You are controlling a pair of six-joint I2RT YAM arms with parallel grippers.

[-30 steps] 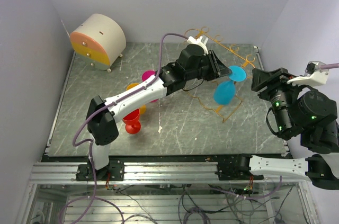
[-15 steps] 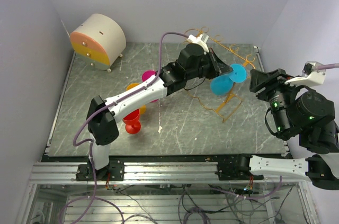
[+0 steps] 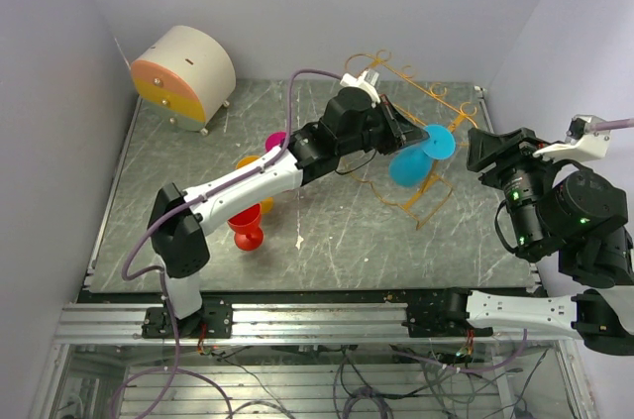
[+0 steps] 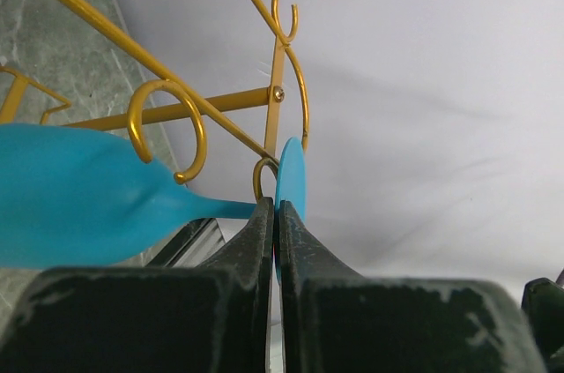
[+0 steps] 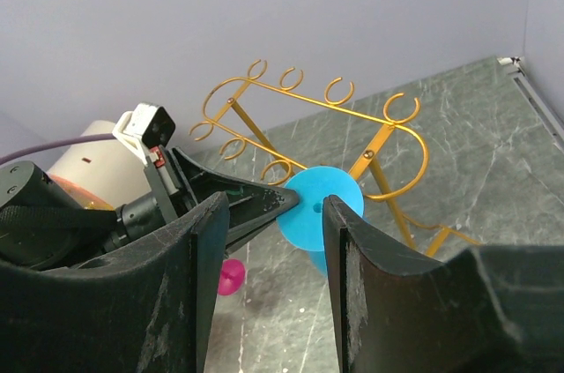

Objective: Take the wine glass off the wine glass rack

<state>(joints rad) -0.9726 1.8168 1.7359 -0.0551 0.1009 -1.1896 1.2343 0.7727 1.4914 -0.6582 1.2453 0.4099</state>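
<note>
The blue wine glass (image 3: 406, 169) is held on its side beside the gold wire wine glass rack (image 3: 437, 93) at the back right of the table. My left gripper (image 3: 421, 132) is shut on the rim of the glass's round foot (image 4: 291, 175). The bowl (image 4: 70, 192) lies to the left under a scroll hook of the rack (image 4: 220, 106). My right gripper (image 5: 275, 205) is open and holds nothing. It is short of the glass's foot (image 5: 322, 197) and the rack (image 5: 300, 97), and its arm (image 3: 495, 152) is at the right of the table.
A round cream-and-orange drawer box (image 3: 183, 72) stands at the back left. A red glass (image 3: 247, 226), an orange glass (image 3: 260, 206) and a pink glass (image 3: 277, 142) stand under the left arm. Walls close in on three sides.
My left gripper has shut on the glass's foot. The glass and the left wrist have shifted slightly to the left. The right arm has barely moved.
</note>
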